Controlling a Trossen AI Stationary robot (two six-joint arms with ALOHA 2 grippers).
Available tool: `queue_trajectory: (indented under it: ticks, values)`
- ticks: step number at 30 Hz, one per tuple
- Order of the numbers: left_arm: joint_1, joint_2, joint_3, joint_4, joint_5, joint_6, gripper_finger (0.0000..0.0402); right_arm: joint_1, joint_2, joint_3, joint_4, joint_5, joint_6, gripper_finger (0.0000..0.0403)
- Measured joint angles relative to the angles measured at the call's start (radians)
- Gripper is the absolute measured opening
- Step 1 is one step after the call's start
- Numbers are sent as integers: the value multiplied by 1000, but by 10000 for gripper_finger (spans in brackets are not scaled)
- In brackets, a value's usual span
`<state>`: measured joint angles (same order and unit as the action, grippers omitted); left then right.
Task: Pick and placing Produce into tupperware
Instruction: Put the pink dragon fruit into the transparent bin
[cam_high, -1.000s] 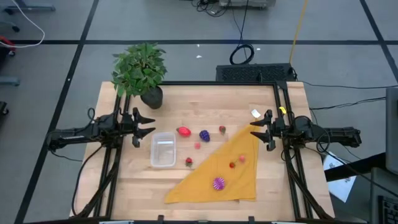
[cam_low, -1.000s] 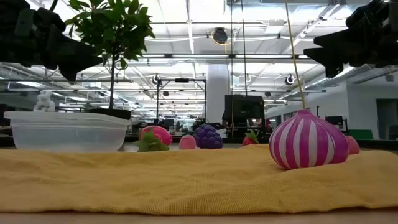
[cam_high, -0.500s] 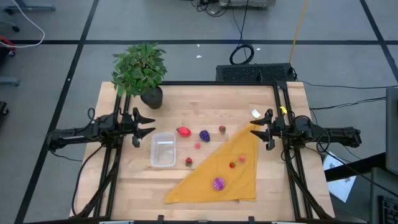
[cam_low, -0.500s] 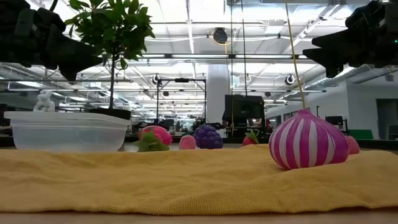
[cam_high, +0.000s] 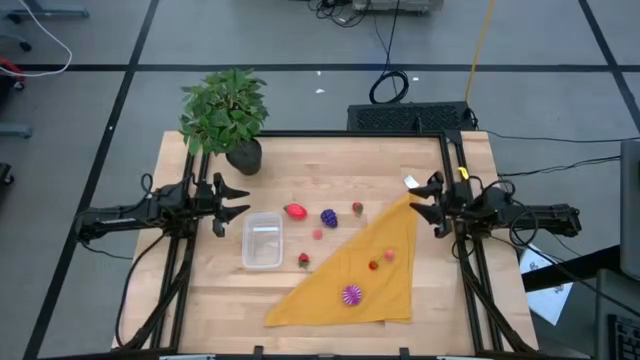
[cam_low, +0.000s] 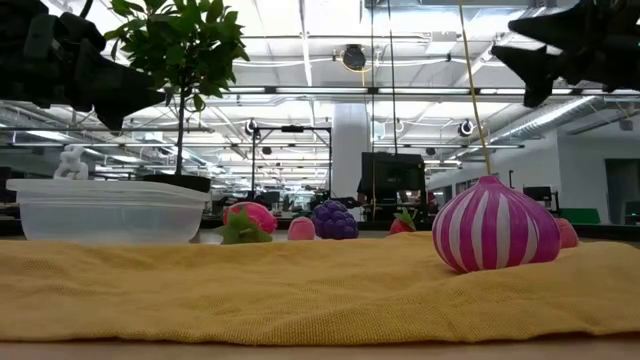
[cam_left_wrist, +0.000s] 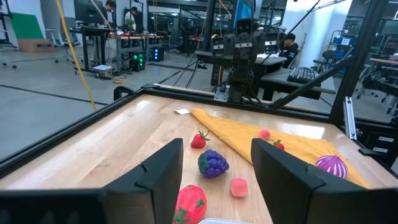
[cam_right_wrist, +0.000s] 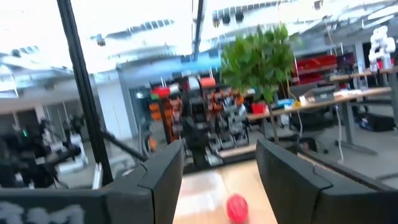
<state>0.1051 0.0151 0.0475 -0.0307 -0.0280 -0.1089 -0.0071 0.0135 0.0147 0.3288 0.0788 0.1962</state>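
The clear tupperware (cam_high: 262, 241) stands on the wooden table left of centre, with nothing in it. Produce lies to its right: a red piece (cam_high: 295, 211), purple grapes (cam_high: 328, 217), a strawberry (cam_high: 357, 208), a pink piece (cam_high: 317, 235) and another red piece (cam_high: 303, 260) on the wood. A striped magenta bulb (cam_high: 351, 294) and two small pieces (cam_high: 380, 260) rest on the yellow cloth (cam_high: 340, 300). My left gripper (cam_high: 235, 200) hangs open and level above the table's left side. My right gripper (cam_high: 418, 207) hangs open above the right side, tipped upward, holding nothing.
A potted green plant (cam_high: 225, 110) stands at the table's far left corner. A small white tag (cam_high: 410, 182) lies near the right gripper. Black frame rails (cam_high: 340, 133) border the table's edges.
My right gripper has tipped its fingers upward and rolled a little, rising slightly above the table's right side; it stays open. Nothing on the table has moved.
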Motion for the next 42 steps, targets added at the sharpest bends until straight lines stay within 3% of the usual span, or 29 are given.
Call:
queue_trajectory:
  ticks: [11, 19, 27, 31, 34, 38, 42]
  values:
    - [0, 0, 0, 1, 0, 0, 196, 2, 0, 0, 24, -2, 28, 192]
    - [0, 0, 0, 55, -50, -12, 196, 3, 0, 0, 284, -5, 151, 192]
    - [-2, 0, 22, 55, 38, -111, 196, 25, 54, 0, 348, -31, 179, 192]
    - [-9, 8, 122, 54, 45, -39, 195, 78, 129, 42, 361, -66, 70, 192]
    - [-21, 50, 262, -34, -3, 42, 192, 120, 216, 119, 327, -110, -38, 192]
    - [-37, 180, 488, -301, -180, 113, 180, 172, 360, 318, 199, -121, -181, 192]
    - [-48, 355, 692, -590, -306, 46, 165, 213, 567, 565, -52, -85, -261, 192]
